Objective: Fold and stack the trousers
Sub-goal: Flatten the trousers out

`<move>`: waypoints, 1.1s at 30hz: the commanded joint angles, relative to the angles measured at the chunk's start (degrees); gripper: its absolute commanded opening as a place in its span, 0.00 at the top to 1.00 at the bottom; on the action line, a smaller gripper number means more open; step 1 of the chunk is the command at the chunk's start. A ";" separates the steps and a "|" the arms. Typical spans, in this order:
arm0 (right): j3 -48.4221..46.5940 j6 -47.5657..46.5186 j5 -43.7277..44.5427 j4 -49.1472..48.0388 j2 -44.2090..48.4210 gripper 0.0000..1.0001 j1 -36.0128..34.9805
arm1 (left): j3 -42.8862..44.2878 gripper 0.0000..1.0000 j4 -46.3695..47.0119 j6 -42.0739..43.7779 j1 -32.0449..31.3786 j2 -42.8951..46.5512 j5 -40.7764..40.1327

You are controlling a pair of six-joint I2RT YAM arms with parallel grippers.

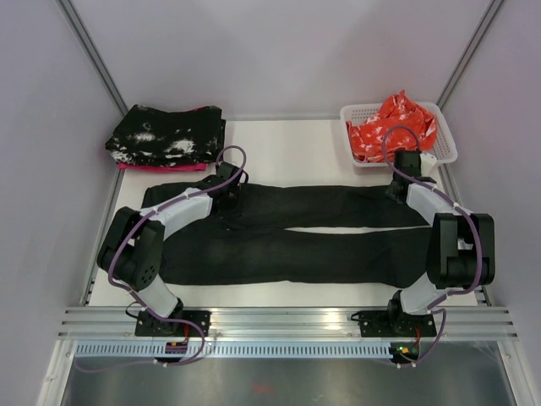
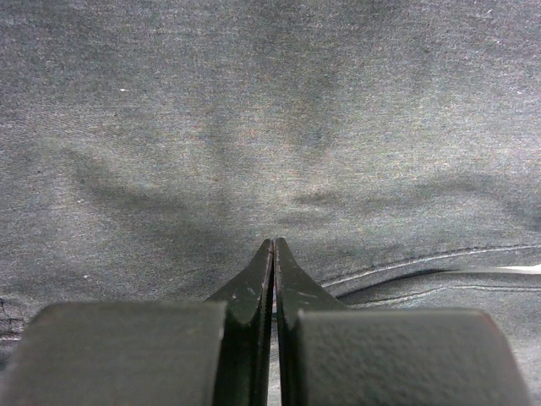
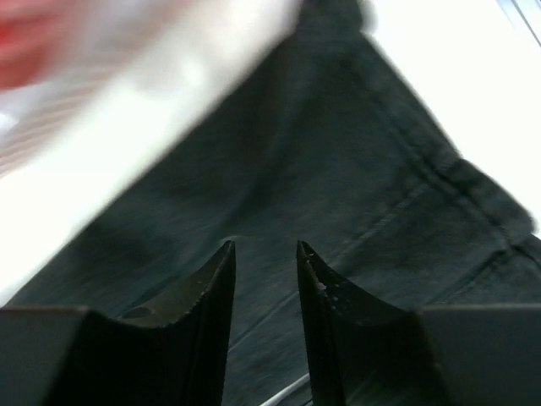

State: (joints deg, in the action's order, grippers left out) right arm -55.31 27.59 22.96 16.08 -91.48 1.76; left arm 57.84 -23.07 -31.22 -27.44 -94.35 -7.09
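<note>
Black trousers [image 1: 296, 245] lie flat across the surface [image 1: 287, 144], waist twd the left edge, legs running to the right edge, w/ a thin gap btw the two legs. Left pincer [image 2: 274, 241] is closed tight near the crotch. Creases fan out from its tips, so it looks pinched on the cloth. Right pincer [image 3: 265, 245] hangs partway open over the far leg near its hem, nothing btw its fingers.

Likely step: right takes the far-leg hem so both arms can bring the far half over the near half. To do it well:
- Drop right w/ one finger under the hem edge and close on the stitched band, not the thin middle, for less slip.
- Lift both ends level & together, else the leg twists.
- Keep clear of the white basket [image 1: 448, 139] w/ orange-red cloth [image 1: 393, 123] at the far right corner, just beside the right wrist.

Folded speckled stack [image 1: 165, 135] sits at the far left corner, prob. where this pair ends up.
</note>
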 commanded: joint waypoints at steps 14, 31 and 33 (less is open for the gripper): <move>-4.55 10.62 -4.76 -7.27 -9.50 0.63 10.19 | 0.07 0.97 1.27 1.08 0.55 -0.57 0.85; 7.05 26.26 -20.05 -35.92 -9.06 0.62 17.84 | 1.65 0.97 0.13 0.81 0.90 -2.77 2.52; 8.90 27.94 -22.34 -41.90 -9.15 0.63 18.19 | 2.10 0.97 -0.22 0.81 0.90 -2.86 2.61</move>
State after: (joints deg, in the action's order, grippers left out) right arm -48.12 50.74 6.04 -12.99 -100.75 19.49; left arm 57.82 -23.24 -31.11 -26.79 -96.36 -5.72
